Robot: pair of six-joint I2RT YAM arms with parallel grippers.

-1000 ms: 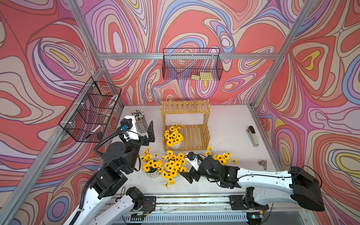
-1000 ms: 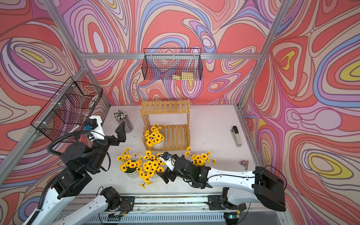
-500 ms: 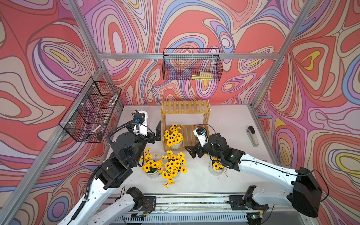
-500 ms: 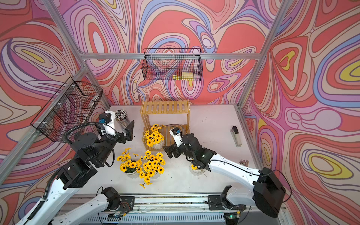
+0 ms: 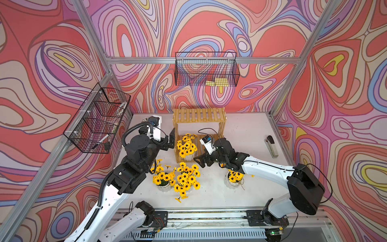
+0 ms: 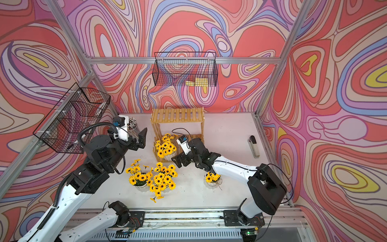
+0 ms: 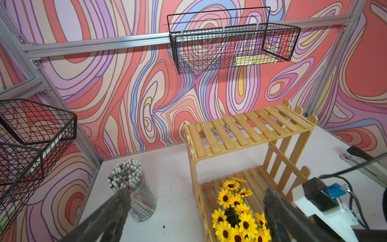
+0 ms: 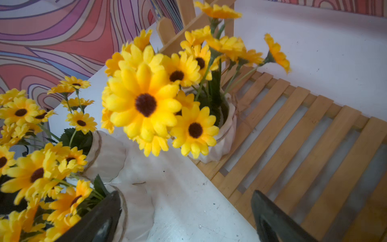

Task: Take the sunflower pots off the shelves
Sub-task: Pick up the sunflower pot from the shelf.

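The yellowish wooden shelves [image 5: 199, 117] [image 6: 178, 115] [image 7: 240, 130] stand at the back of the table. One sunflower pot [image 5: 187, 145] [image 6: 165, 146] [image 7: 236, 209] [image 8: 217, 144] sits at the left end of the lower tier [image 8: 293, 136]. Two pots [image 5: 162, 178] [image 5: 187, 178] stand together on the table in front, and another [image 5: 234, 178] lies partly under my right arm. My left gripper [image 5: 170, 137] [image 7: 196, 194] hangs open and empty just left of the shelves. My right gripper [image 5: 200, 161] [image 8: 186, 197] is open and empty at the lower tier's front edge, right of the shelved pot.
A clear cup of pencils [image 7: 129, 184] [image 6: 133, 123] stands left of the shelves, behind my left gripper. Black wire baskets hang on the back wall [image 5: 206, 69] and the left wall [image 5: 98, 121]. A stapler [image 5: 271, 145] lies at the right. One loose flower [image 5: 179, 199] lies near the front.
My right gripper has moved from the front of the table back to the lower shelf. My left gripper has swung right, close to the shelves' left side.
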